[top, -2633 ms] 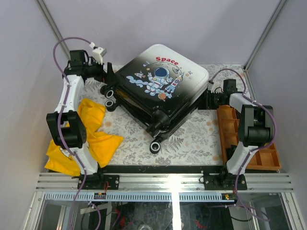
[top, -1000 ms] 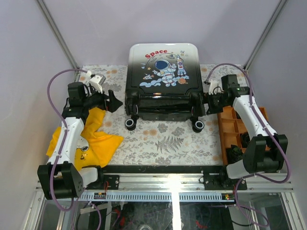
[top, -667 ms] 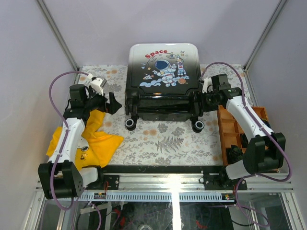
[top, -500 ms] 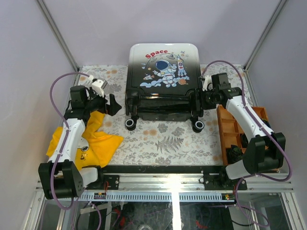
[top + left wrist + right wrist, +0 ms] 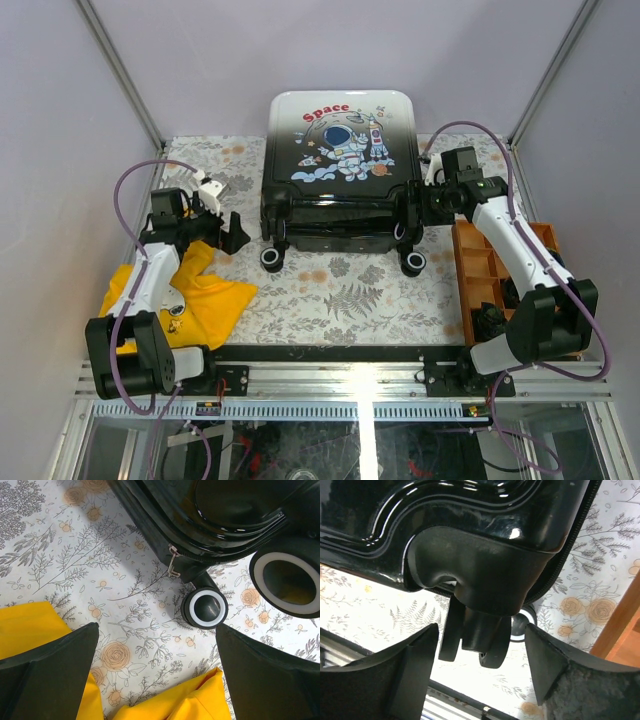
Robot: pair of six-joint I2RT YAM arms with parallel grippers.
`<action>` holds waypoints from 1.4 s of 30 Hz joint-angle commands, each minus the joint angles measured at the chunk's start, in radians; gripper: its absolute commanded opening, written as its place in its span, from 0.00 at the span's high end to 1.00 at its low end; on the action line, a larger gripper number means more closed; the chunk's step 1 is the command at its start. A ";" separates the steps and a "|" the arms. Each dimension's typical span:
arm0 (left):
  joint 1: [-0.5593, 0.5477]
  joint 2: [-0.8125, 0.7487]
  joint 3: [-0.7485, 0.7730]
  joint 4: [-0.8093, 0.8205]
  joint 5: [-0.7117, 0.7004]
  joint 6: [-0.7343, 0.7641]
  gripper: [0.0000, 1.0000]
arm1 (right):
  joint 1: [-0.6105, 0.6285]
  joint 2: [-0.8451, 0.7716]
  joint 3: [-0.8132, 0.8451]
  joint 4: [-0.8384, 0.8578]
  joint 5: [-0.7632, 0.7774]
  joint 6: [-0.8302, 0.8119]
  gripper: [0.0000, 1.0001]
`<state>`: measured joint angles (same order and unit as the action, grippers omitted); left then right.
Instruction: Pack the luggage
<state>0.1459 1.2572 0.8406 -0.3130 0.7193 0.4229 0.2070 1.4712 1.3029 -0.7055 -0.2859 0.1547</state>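
Luggage [image 5: 340,165]: upper centre of the top view, on the floral table cover [image 5: 350,295], shell shut, astronaut print facing up, wheels toward the lower edge of the frame. Zip pull [image 5: 173,565]: hanging at the seam, upper centre of the left wrist view, untouched. Left gripper [image 5: 228,232]: just left of the case's lower-left corner, fingers spread wide, holding nothing; in its own view [image 5: 156,630] framing a corner wheel [image 5: 204,609] without touching it. Right gripper [image 5: 420,205]: at the case's right edge, likewise released and empty; in its own view [image 5: 481,630] straddling the wheel housing [image 5: 480,575], contact not discernible. Yellow garment [image 5: 190,290]: lower left of the top view, loose on the cover, outside the case. Orange tray [image 5: 500,265]: right edge of the top view. Step in hand, by judgement: squaring and steadying the closed case, packing proper not yet begun. Next move, by judgement: a fine pinch on the small zip pull and a run along the seam, with the opposite pincer bracing the shell against sliding.
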 commanded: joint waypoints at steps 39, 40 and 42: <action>-0.030 0.177 -0.062 0.361 0.200 0.125 0.07 | 0.080 -0.159 -0.148 0.118 0.136 -0.148 1.00; -0.029 0.193 -0.056 0.367 0.212 0.134 0.07 | 0.080 -0.150 -0.162 0.137 0.119 -0.142 1.00; -0.032 0.221 -0.039 0.351 0.242 0.170 0.08 | 0.081 -0.127 -0.181 0.170 0.079 -0.131 1.00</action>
<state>0.1238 1.4330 0.7815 -0.0589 0.8925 0.5304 0.2878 1.3548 1.1469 -0.5739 -0.1299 0.0799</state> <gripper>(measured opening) 0.930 0.629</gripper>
